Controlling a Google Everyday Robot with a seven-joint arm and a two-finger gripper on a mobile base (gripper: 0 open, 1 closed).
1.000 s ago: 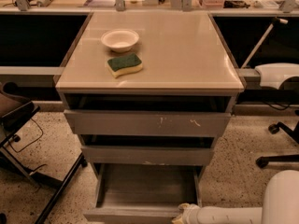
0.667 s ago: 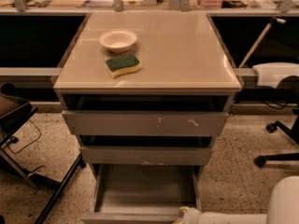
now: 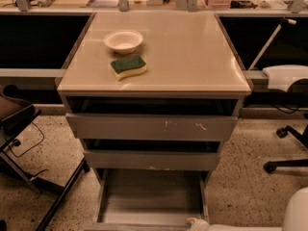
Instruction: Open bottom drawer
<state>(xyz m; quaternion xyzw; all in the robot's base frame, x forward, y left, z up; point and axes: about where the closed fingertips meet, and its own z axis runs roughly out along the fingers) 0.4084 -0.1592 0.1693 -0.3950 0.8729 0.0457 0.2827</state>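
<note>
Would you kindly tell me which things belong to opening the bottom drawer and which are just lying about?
For the job: shallow grey bottom drawer, pulled out; claw at its front edge.
Lying about: round white bowl; green-and-yellow sponge, both on the beige cabinet top.

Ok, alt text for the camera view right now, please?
A grey three-drawer cabinet with its bottom drawer pulled well out, showing its shallow tray. The robot's gripper sits at the drawer's front edge, at the picture's lower border. On top of the cabinet are a white bowl and a green-and-yellow sponge.
</note>
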